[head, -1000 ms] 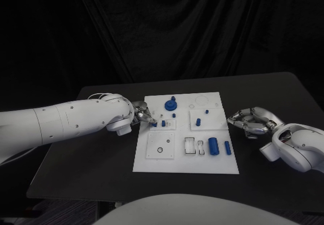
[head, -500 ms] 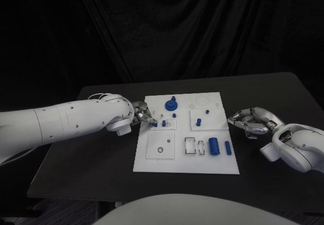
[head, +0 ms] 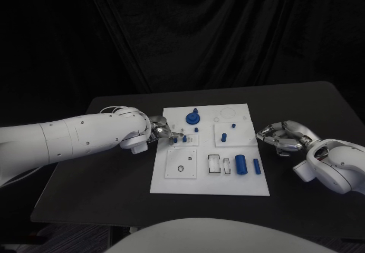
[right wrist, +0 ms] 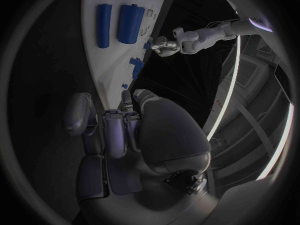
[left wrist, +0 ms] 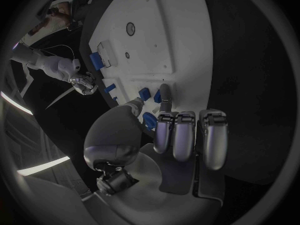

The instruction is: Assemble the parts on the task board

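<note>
Flanking task board [head: 171, 182], left hand [head: 162, 130], right hand [head: 281, 136]

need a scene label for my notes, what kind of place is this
Likely a robotics lab test cell: a black table against black curtains, a white task board with small blue parts, and the left hand and right hand working over it.

My left robot hand [head: 157, 130] crowds the task board's [head: 190, 182] left edge in the middle of the frame, beside the small blue parts [head: 182, 139] there. The board's lower left is bare, as is the desk [head: 99, 184] at lower left. At right, blue cylinders [head: 240, 164] stand between my right robot hand [head: 280, 136] and the board's centre.
</note>
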Motion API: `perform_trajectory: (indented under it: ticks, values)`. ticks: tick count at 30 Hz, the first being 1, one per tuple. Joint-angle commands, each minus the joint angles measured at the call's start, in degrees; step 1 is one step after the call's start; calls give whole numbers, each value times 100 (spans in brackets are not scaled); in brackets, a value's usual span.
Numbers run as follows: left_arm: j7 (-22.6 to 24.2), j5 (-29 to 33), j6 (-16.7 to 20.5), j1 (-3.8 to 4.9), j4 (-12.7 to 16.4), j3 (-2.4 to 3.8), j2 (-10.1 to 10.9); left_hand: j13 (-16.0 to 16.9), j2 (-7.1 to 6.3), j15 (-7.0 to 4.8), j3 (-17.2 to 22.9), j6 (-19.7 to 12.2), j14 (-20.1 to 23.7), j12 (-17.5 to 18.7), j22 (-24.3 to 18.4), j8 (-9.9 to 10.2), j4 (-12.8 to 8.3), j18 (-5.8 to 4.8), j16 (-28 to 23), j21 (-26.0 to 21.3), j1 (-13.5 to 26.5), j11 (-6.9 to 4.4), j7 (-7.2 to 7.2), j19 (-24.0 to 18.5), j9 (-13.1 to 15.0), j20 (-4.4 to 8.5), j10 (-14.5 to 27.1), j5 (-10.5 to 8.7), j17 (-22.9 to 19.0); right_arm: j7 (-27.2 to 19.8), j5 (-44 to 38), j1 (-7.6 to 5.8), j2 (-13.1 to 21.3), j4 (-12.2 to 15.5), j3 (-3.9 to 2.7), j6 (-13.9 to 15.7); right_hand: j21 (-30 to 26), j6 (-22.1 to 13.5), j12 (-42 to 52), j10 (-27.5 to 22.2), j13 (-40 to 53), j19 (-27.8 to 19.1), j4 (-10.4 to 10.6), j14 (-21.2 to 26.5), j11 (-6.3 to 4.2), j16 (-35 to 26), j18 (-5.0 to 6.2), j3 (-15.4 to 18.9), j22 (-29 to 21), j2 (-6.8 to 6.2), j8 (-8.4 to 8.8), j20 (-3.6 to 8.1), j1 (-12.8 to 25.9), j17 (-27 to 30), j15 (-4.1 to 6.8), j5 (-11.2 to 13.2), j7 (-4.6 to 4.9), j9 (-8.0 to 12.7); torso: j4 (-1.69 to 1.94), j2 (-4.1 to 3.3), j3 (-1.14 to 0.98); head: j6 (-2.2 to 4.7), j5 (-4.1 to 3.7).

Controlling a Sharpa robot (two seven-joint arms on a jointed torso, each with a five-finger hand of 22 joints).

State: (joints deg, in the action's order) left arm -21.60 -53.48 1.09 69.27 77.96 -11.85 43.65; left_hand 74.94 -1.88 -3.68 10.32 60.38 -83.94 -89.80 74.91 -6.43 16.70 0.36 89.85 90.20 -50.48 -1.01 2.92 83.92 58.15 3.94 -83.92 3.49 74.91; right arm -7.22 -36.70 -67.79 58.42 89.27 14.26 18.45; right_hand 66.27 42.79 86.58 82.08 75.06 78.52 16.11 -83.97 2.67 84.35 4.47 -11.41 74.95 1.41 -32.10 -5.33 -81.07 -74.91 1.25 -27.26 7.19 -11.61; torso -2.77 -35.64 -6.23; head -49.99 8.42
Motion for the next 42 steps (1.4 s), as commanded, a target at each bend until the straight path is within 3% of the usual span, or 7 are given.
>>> perform_trajectory:
  ticks: [1, 13, 25, 28, 32, 36, 42]
  values:
    - [-66, -24, -182, -29, -39, -24, -17, 1506, 13, 46, -63, 2, -606, -20, 1509, 37, 1, -36, 15, -20, 59, 40, 46, 608, -12, -44, -608, -25, 1509, 67, -22, 12, -3, 15, -4, -58, -27, 1, -35, -39, 781, -46, -10, -235, 5, -40, 108, -39, 736, -1, -39, 15, -46, -682, -19, -44, -12, 8, -1, -4, -1, -1, 11]
    - [335, -25, 292, -31, -81, -24, 54, 1506, 484, 14, -688, 71, -606, -20, 1509, -292, 10, -36, 15, -20, 578, -3, -16, 608, 445, -18, -608, 13, 1509, 79, -22, 12, 16, 24, -4, -61, -37, -4, -35, -38, 781, -48, -16, -233, 6, -43, 109, -50, 734, -7, -43, 15, -66, -677, -19, -78, -10, 10, 6, -6, -3, -1, 1]
    - [3296, -24, 2378, 35, -14, -23, 277, 1506, 547, -34, -1526, -216, -606, -20, 1509, -995, -55, -36, 15, -20, -10, -59, -81, 608, 1452, 34, -608, -21, 1509, 90, -22, 11, 44, 25, -4, -57, -38, -3, -39, -46, 773, -48, -17, -231, 6, -46, 109, -54, 734, -9, -46, 15, -72, -673, -19, -92, -10, 11, -5, 2, 0, -1, -21]
    - [4019, -24, 2674, 133, -3, -23, 299, 1393, 500, 69, -1504, -795, -453, 141, 1509, -821, -110, -36, -129, -20, -848, 72, 60, 608, 1513, -60, -458, 457, 1213, 49, -22, 11, 56, 39, -4, -22, -39, -2, -36, -39, 780, -48, -16, -231, 6, -46, 109, -54, 733, -10, -47, 15, -72, -673, -19, -94, -10, 11, -6, 0, 0, -1, 14]
    - [4805, -29, 2589, 237, -27, -23, 252, 710, 450, 273, -1452, -1383, -196, 1253, 1509, -704, -20, -36, -255, -20, -1818, 270, 275, 608, 1606, -260, 744, 1160, 962, -25, -22, 11, 72, 76, -4, 38, -29, 1, -36, -39, 779, -42, -10, -235, 8, -40, 106, -52, 737, -14, -50, 15, -67, -681, -20, -97, -8, 11, 0, -2, 5, -1, 25]
    - [5176, -598, 2039, 289, -122, -23, 97, -575, 465, 554, -1067, -2237, -148, 4024, 1509, -214, -100, -36, -198, -20, -3088, 583, 344, 608, 1236, -515, 4611, 1234, 1023, -69, -22, 11, 101, 197, -4, 61, -27, 2, -35, -37, 781, -40, -7, -236, 8, -39, 105, -50, 738, -16, -52, 15, -65, -683, -20, -98, -8, 11, -4, 9, 5, -1, 18]
    - [4831, -1694, 1540, 296, -464, -23, -209, -1260, 376, 543, -268, -2602, 145, 5113, 1509, -88, -399, -36, -331, -20, -4235, 664, 295, 608, 969, -542, 5549, 1195, 671, -82, -22, 12, 117, 265, -4, 39, -36, 0, -37, -41, 777, -43, 1, -234, 11, -43, 107, -43, 736, -32, -53, 15, -58, -678, -21, -105, -5, 13, 7, -6, -4, -1, -41]
